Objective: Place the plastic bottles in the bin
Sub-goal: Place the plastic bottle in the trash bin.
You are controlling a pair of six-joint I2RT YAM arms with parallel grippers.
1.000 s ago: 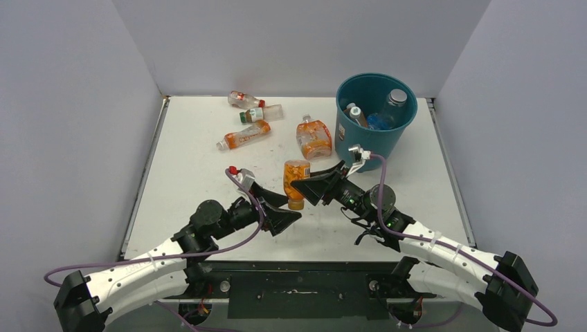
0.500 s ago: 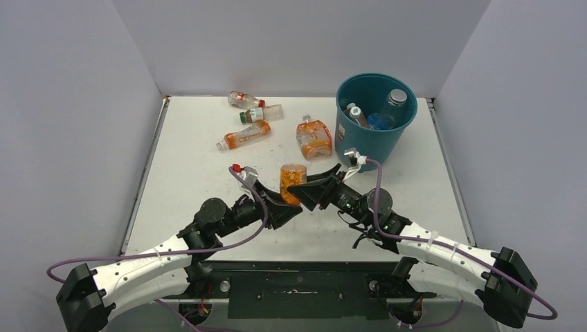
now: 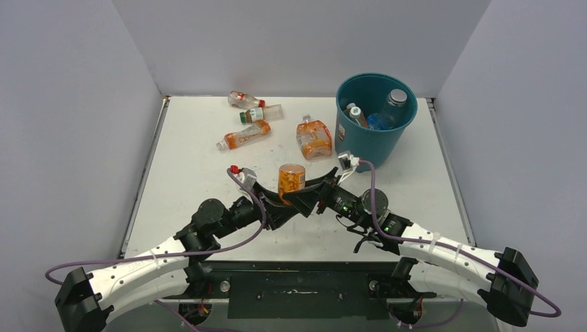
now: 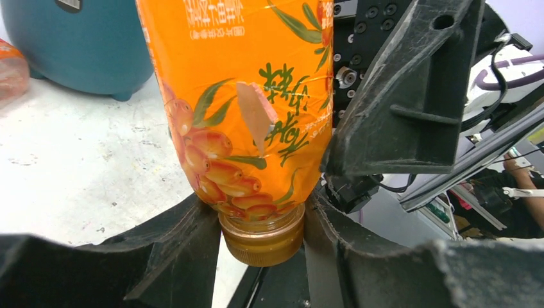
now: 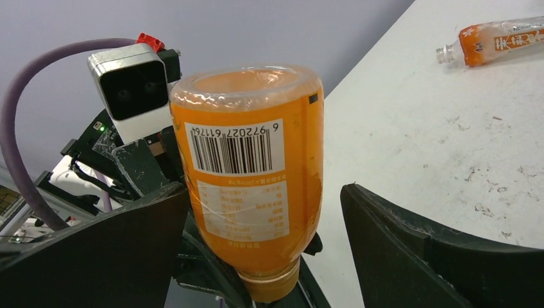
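Two grippers at one bottle. Left gripper (image 4: 262, 221): pinched tight on the neck of the orange-labelled bottle (image 4: 244, 96), just above its amber cap (image 4: 262, 242), cap downward. Right gripper (image 5: 263, 192): spread wide on either side of the same bottle, one finger close beside the label, the other well apart, no hold.

Looks like a handover between arms, high over the near middle of the table (image 3: 201, 166); which way, hard to say. Next, by judgement: either draw the right gripper clear, or close it on the body and free the neck. Then carry to the bin (image 3: 367, 142) at far right and drop in from above the rim.

Thin glossy shrink label, fruit-and-leaf print, barcode on the back, a torn flap in front. Round body, flat base up; soft walls, likely to dent under a squeeze. Four more bottles (image 3: 242, 135) flat on the scuffed white surface, a few others (image 3: 394, 102) inside the smooth teal bucket.
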